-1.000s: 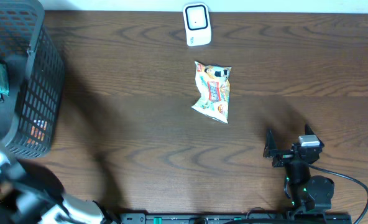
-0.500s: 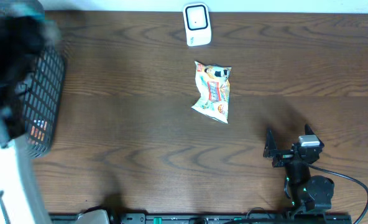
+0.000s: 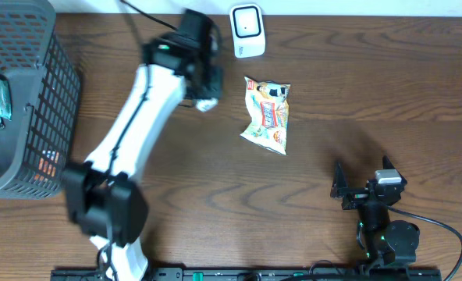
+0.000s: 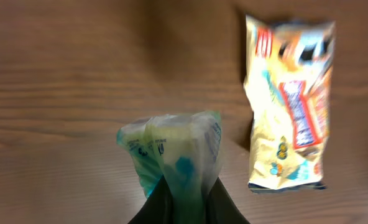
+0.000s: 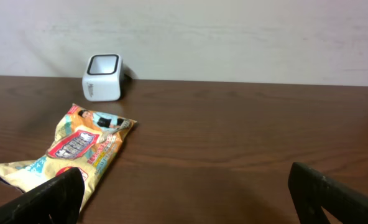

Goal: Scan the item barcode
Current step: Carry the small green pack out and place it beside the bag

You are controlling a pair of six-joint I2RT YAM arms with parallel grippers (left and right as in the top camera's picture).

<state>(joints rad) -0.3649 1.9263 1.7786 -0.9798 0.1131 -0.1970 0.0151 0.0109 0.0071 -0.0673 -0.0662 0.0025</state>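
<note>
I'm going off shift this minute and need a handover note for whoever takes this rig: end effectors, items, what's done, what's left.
Left end effector: shut on a small green-and-white plastic packet, over the brown wooden table near the white box-shaped barcode scanner.
Right end effector: open, empty, at the near right.
Yellow printed snack bag: lying flat in front of the scanner.
Black mesh basket: far left, something inside.
Done: packet picked up.
Left: show its barcode to the scanner. Cannot tell whether the snack bag was scanned.

One scanner far; one yellow snack bag centre; one green packet left of it; one basket far left.
</note>
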